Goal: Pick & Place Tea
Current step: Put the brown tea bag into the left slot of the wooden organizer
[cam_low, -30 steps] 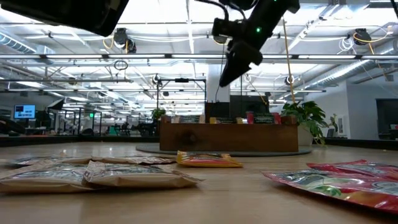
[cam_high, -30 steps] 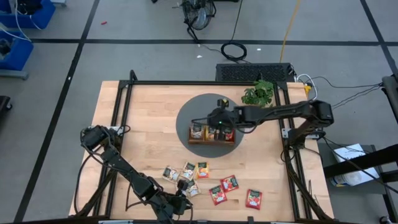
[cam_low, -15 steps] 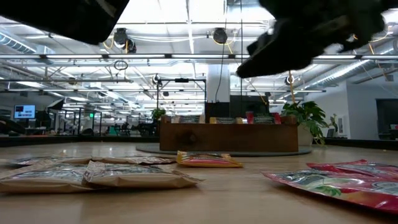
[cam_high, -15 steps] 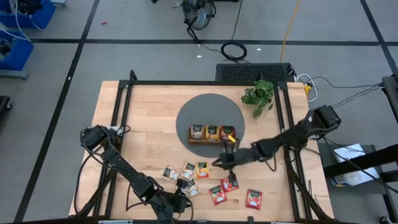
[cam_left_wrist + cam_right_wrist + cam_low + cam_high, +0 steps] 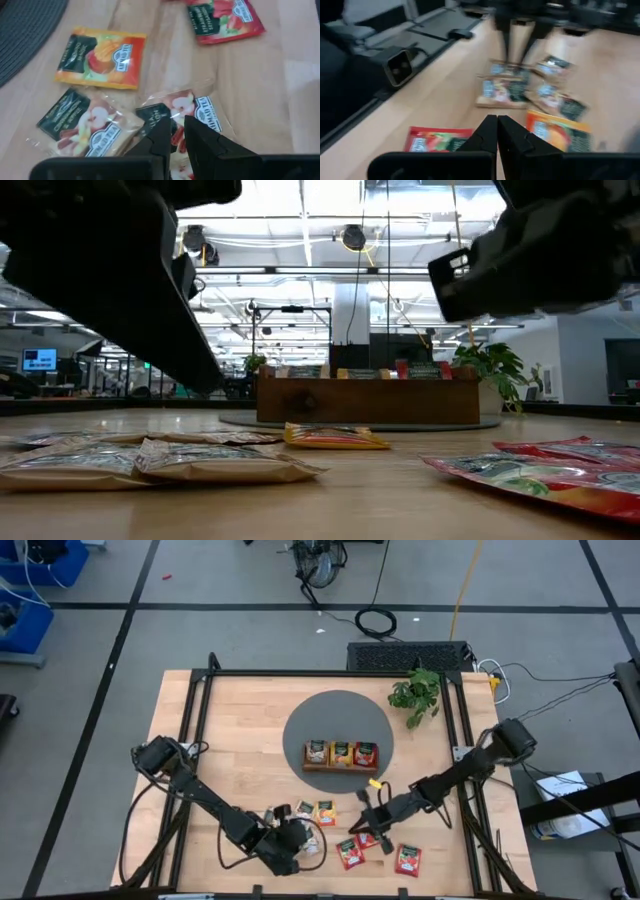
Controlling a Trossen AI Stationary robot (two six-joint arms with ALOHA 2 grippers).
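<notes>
Tea sachets were mostly scattered along the near edge of the table (image 5: pixel 230 740): a cream-white cluster (image 5: pixel 300 810) near the middle, an orange-yellow sachet (image 5: pixel 326 813) just right of it, and three red sachets (image 5: pixel 408 860) further right. Three more sachets (image 5: pixel 341 752) sat upright in the wooden tray (image 5: pixel 341 766) on the round grey mat (image 5: pixel 338 705), one per compartment (cream, yellow, red from left to right).

The right gripper (image 5: pixel 372 823) hovered over the red sachets with its fingers (image 5: pixel 496 131) pressed fully together and nothing between them. The left gripper (image 5: pixel 295 840) was down by the cream-white cluster; in its wrist view the fingertips (image 5: pixel 172 131) were only a narrow gap apart, right over a cream-white sachet (image 5: pixel 180 112) with an apple picture. I couldn't tell if it actually had hold of that one or was just hanging above it.

A potted plant (image 5: pixel 416 692) stood at the far right of the table.
</notes>
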